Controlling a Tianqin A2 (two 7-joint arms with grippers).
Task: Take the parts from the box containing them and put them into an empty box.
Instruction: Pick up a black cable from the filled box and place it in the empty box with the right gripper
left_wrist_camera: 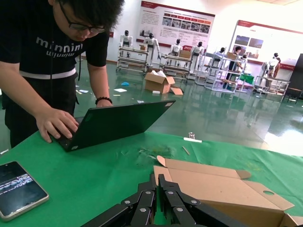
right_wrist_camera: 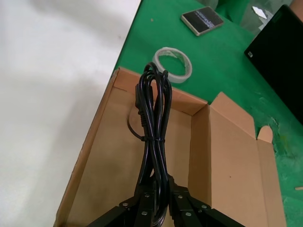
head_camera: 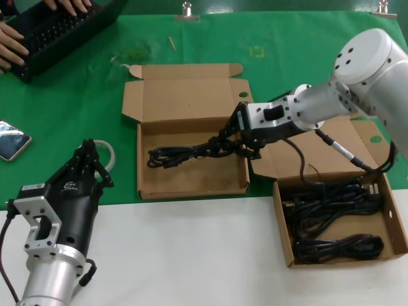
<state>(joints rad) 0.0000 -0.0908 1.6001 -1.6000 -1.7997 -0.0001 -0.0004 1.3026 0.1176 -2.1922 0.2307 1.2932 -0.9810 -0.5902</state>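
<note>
Presently, right hand: clamped on one end of a black cable bundle, the bundle stretching away from the fingers.
Bundle's place: low inside the empty box, apparently on or just above its floor.
To the right of the right hand: the box containing them, with more bundles lying in it.
Left hand: parked well off over the table, fingers drawn together, holding nothing.
Left of the empty box: white coiled ring, phone.
Step in hand: placing the carried bundle.
Next move calls for: letting go once the bundle rests flat, then lifting clear without snagging a loop.
</note>
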